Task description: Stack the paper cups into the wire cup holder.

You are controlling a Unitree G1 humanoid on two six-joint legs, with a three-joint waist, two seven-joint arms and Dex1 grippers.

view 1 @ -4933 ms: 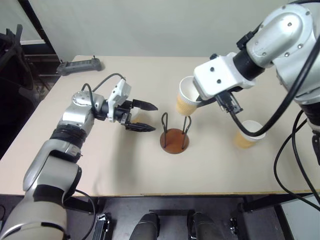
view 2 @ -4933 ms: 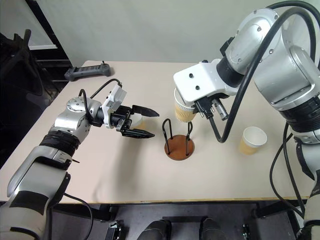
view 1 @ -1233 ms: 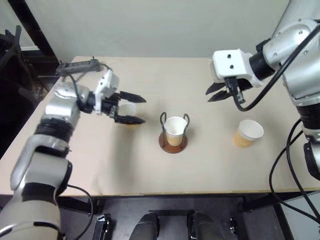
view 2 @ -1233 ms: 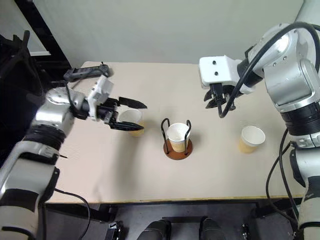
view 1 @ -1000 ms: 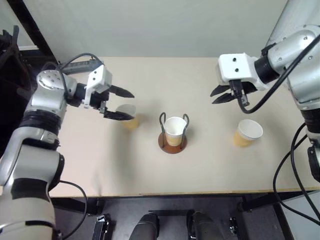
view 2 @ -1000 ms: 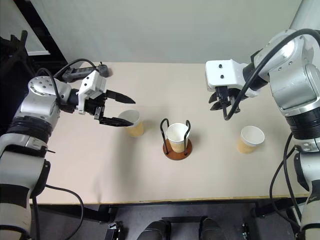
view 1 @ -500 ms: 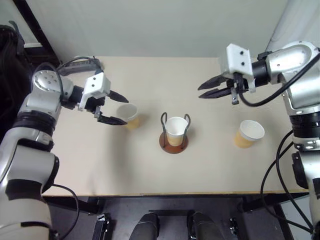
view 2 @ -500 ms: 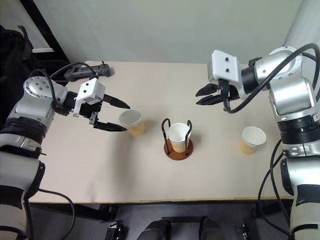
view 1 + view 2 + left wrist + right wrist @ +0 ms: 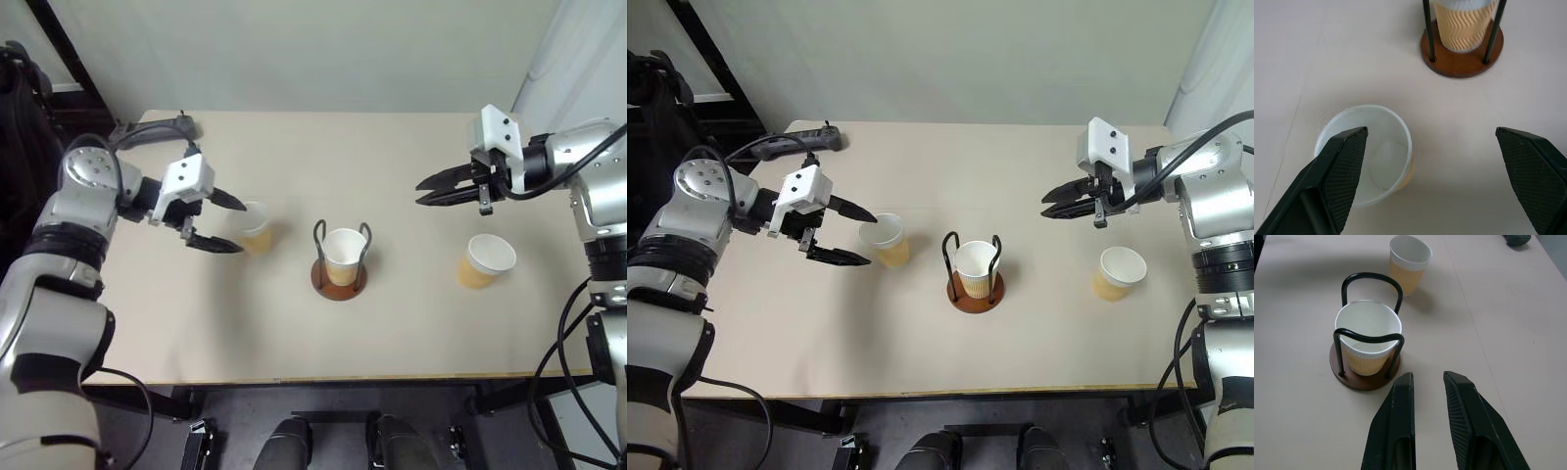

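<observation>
Already one cup [image 9: 343, 255] seated in the holder [image 9: 339, 278], left fingers [image 9: 221, 197] spread wide beside another cup [image 9: 254, 227], right fingers [image 9: 443, 178] nearly together, empty.

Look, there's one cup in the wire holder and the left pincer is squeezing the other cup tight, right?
Not quite. One paper cup does sit in the wire cup holder, but the left pincer isn't squeezing anything. The left wrist view shows its fingers wide open, with the cup standing free on the table near them.

Bare table [image 9: 411, 323] surrounds the wire cup holder [image 9: 339, 277], nothing crowding it
</observation>
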